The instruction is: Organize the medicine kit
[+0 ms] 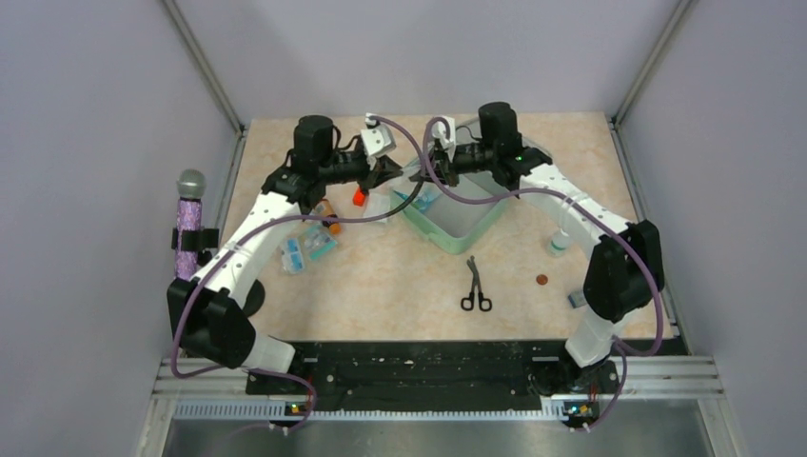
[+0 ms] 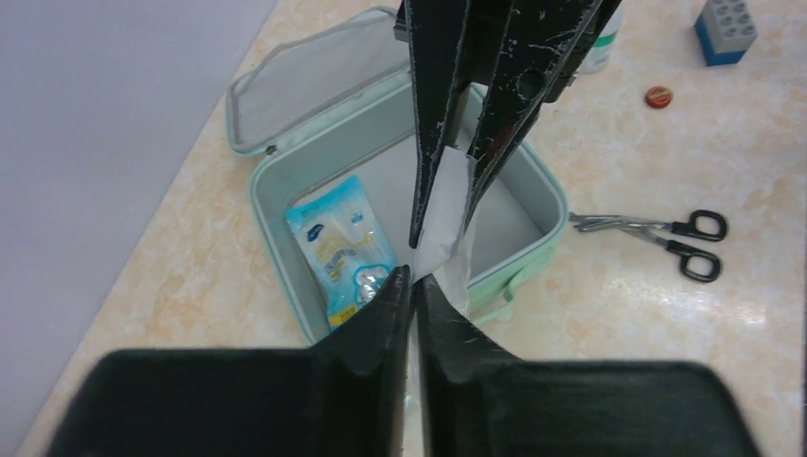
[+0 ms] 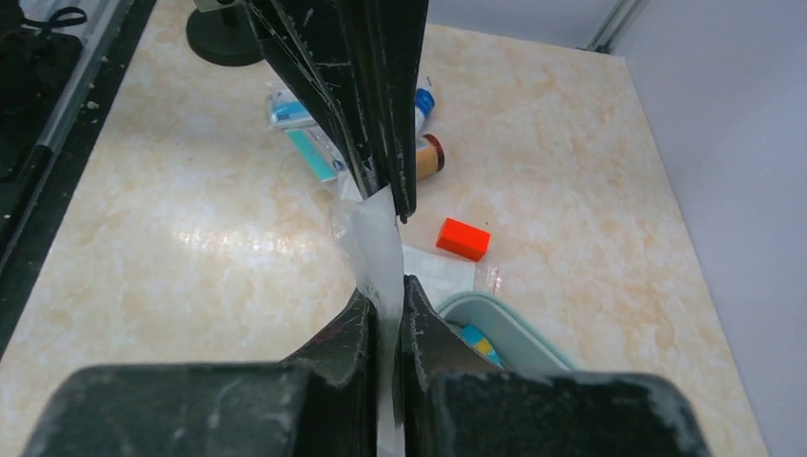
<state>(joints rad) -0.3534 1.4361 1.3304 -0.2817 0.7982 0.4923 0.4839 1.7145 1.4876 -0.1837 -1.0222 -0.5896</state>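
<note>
Top external plus both wrists: one pouch, pinched from two sides

You've got two grippers on one item. The left gripper [image 2: 412,276] is clamped on one edge of a pale, see-through pouch [image 2: 444,214]. The right gripper [image 3: 385,286] is clamped on the opposite edge. The pouch hangs in the air between them at the open mint case [image 2: 523,267], roughly over its rim.

Counts:
- one case, lid open, with one blue-and-white sachet [image 2: 343,252] lying inside
- one pair of scissors [image 1: 476,286] on the table near the case
- one reddish cap [image 1: 541,279], one blue block [image 2: 725,29] and one white bottle [image 1: 561,238] on the right side
- one red block [image 3: 463,238] and one brown bottle [image 3: 428,157] on the left side
- blue packets [image 1: 306,249] by the left arm: at least two, overlapping, so you can't get an exact count

Hard to see: from above, cables and wrists cover the fingertips and the pouch. Any print on the pouch is unreadable. The left wrist view cuts off the white bottle behind the fingers.
</note>
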